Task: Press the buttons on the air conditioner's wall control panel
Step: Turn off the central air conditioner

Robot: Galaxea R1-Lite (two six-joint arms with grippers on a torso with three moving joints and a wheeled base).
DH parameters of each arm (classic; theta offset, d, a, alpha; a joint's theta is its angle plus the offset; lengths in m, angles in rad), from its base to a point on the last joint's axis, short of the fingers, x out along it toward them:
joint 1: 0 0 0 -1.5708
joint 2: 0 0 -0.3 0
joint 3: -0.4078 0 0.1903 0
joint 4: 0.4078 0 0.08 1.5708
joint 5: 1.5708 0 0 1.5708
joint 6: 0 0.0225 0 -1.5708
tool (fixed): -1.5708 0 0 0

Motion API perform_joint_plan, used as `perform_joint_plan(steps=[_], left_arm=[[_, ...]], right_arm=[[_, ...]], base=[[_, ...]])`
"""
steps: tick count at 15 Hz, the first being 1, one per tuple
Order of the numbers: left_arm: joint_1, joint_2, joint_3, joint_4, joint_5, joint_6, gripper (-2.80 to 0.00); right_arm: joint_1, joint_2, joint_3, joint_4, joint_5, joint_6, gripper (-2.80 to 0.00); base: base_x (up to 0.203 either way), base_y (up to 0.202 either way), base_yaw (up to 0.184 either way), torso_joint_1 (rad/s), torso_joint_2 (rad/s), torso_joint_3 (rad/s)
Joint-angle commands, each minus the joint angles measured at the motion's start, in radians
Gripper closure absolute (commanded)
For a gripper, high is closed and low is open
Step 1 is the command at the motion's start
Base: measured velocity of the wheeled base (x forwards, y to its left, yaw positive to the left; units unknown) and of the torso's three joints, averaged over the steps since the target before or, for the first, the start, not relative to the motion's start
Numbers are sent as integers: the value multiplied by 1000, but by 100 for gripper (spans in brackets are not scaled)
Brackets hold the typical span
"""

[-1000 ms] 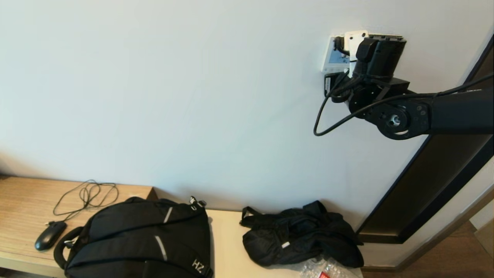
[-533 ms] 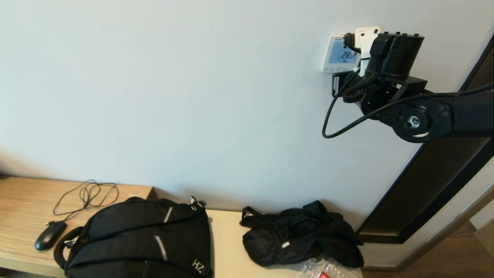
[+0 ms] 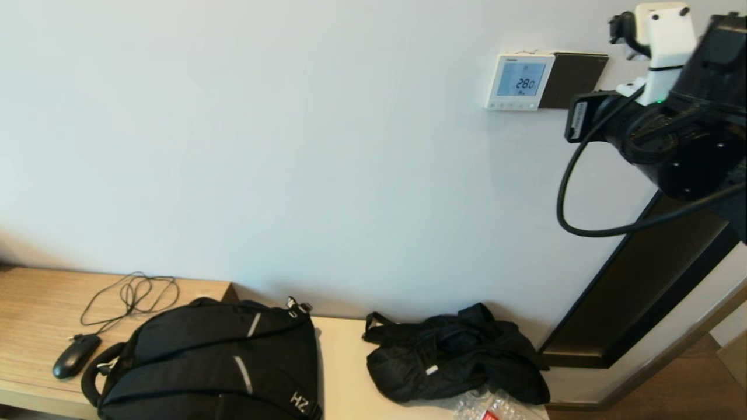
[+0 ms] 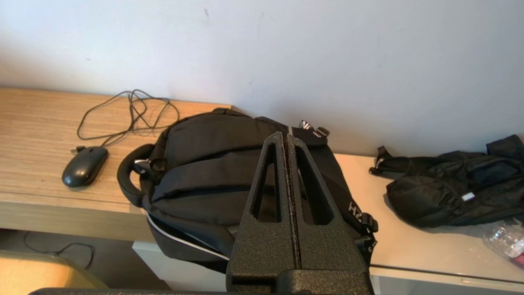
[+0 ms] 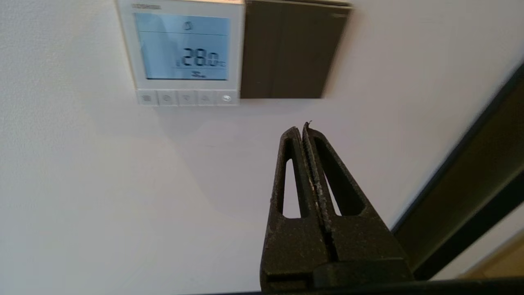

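Note:
The white wall control panel [image 3: 518,80] hangs high on the wall, its pale blue screen showing 28.0. A row of tiny white-grey buttons [image 3: 512,106] runs along its lower edge. In the right wrist view the panel [image 5: 184,49] and its buttons [image 5: 187,98] are fully uncovered. My right gripper [image 5: 303,128] is shut and empty, off the wall, below the dark plate and to the right of the buttons. My right arm [image 3: 683,146] is at the far right of the head view. My left gripper [image 4: 285,137] is shut and empty, parked above the backpack.
A dark brown plate [image 3: 573,72] adjoins the panel's right side. A dark door frame [image 3: 653,280] runs down the right. On the wooden desk [image 3: 35,303] below lies a mouse [image 3: 74,356] with its cable, on the cream-white surface to its right a black bag [image 3: 455,356], and across both a black backpack.
My right arm has drawn back from the panel, to the right and up. The panel, half hidden by the gripper a second ago, now shows whole with its screen lit.

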Motion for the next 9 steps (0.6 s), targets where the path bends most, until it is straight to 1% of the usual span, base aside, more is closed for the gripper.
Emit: perform_joint_plan(steps=[1,4,9], left_arm=[[0,0,0,0,1,-1,0],[0,0,0,0,1,-1,0],[0,0,0,0,1,1,0]], right_arm=[[-10,-220,133,2,-4,-3,0],[-55,-420,303,41,0,-6,0],[-78,-739,539,176,-2,-5,0]], base=[[0,0,0,0,0,0],[0,0,0,0,0,0],[0,0,0,0,0,0]])
